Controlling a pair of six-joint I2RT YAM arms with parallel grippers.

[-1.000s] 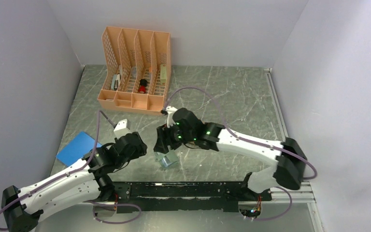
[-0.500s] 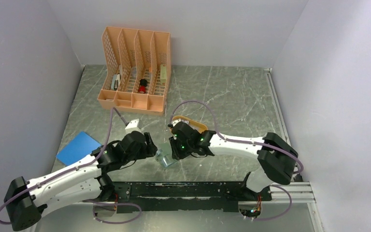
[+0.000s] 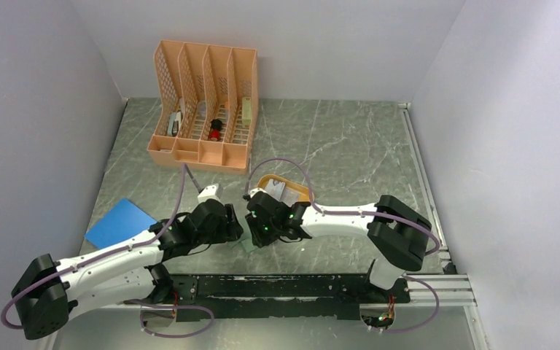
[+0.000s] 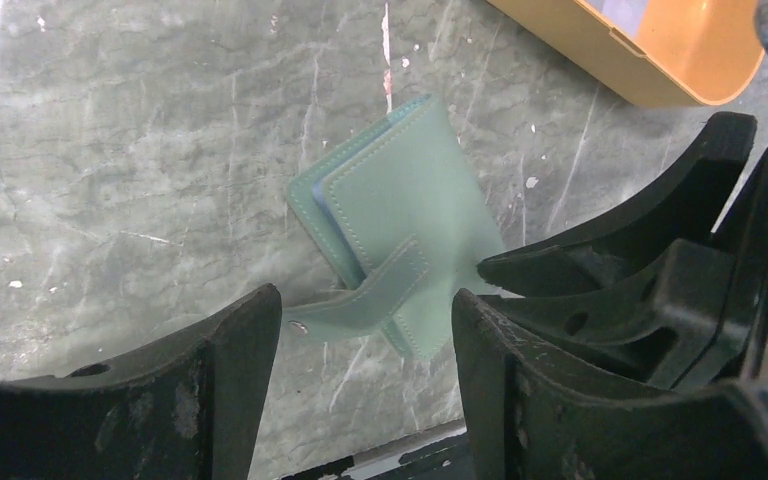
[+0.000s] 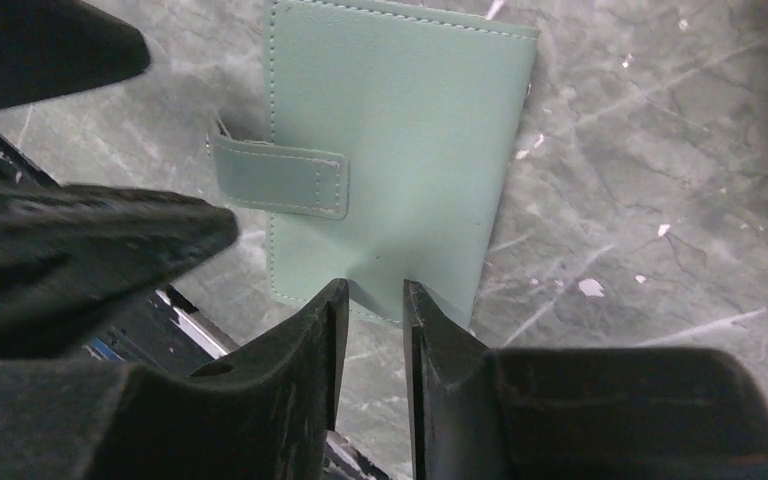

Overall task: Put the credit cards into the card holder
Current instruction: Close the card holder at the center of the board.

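Card holder (image 4: 400,230) folded shut, strap loose: our right gripper (image 5: 373,290) is open at its right edge; left gripper (image 4: 365,300), spread wide, must grasp the strap (image 5: 278,175) and open the cover.

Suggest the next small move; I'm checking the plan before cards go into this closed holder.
Probably close the left claw on the strap tab and peel it back. The card holder lies shut on the table, its tab sits inside the open left claw, and the right claw, narrowed at the holder's edge, seems about to steady it.
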